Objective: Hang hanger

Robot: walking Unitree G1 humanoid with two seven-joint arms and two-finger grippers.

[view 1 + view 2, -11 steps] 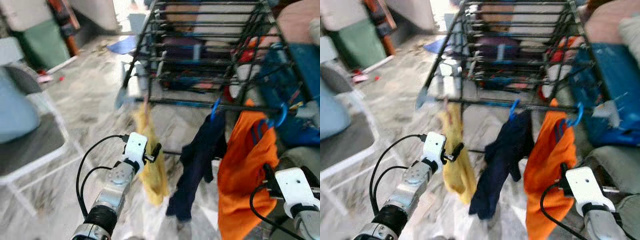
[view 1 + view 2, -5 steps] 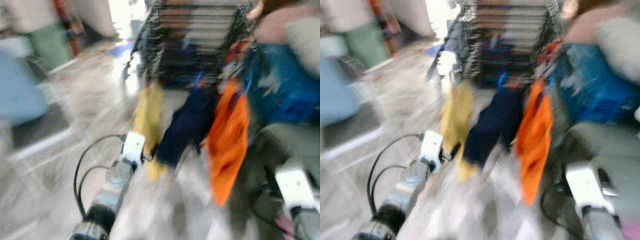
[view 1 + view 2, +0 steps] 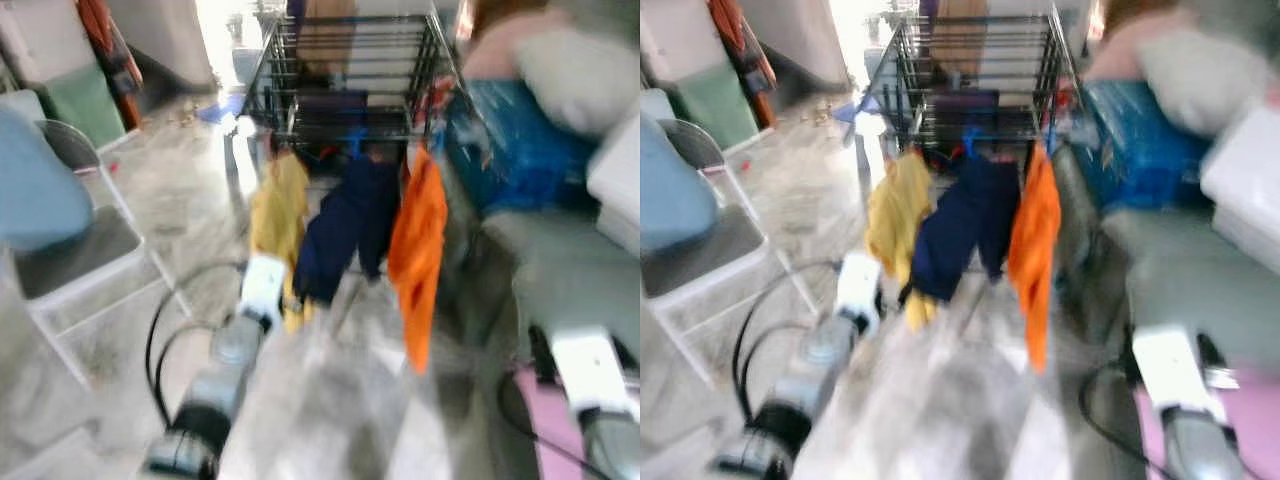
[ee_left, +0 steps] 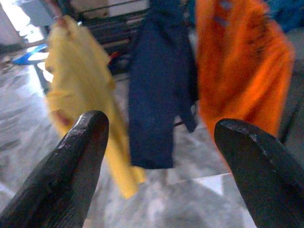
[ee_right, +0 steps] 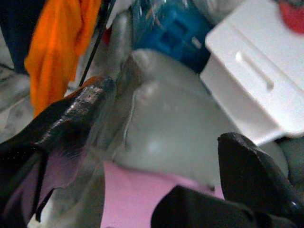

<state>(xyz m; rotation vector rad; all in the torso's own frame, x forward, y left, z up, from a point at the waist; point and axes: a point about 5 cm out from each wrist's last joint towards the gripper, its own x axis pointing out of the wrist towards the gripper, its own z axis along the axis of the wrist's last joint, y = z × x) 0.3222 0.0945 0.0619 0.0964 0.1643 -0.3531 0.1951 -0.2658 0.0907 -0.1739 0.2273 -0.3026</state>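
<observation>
Three garments hang on hangers from the front bar of a black wire drying rack (image 3: 350, 70): a yellow one (image 3: 278, 215), a navy one (image 3: 345, 225) and an orange one (image 3: 418, 240). The pictures are blurred. My left gripper (image 4: 161, 137) is open and empty, held out low in front of the yellow and navy garments, some way short of them. My right gripper (image 5: 166, 123) is open too, with nothing between its fingers. It hovers low on the right over a pink cloth (image 5: 142, 190) and a grey cushion (image 5: 175, 128).
A white folding chair (image 3: 70, 260) with a blue cloth (image 3: 35, 190) stands on the left. To the right of the rack are a blue bag (image 3: 520, 150), a grey sofa (image 3: 560, 270) and a white box (image 5: 256, 80). Marble floor (image 3: 330, 400) lies open before the rack.
The whole picture has shifted: the rack and garments now look smaller and farther off, so the camera has drawn back. Both arms stay held out as before.
</observation>
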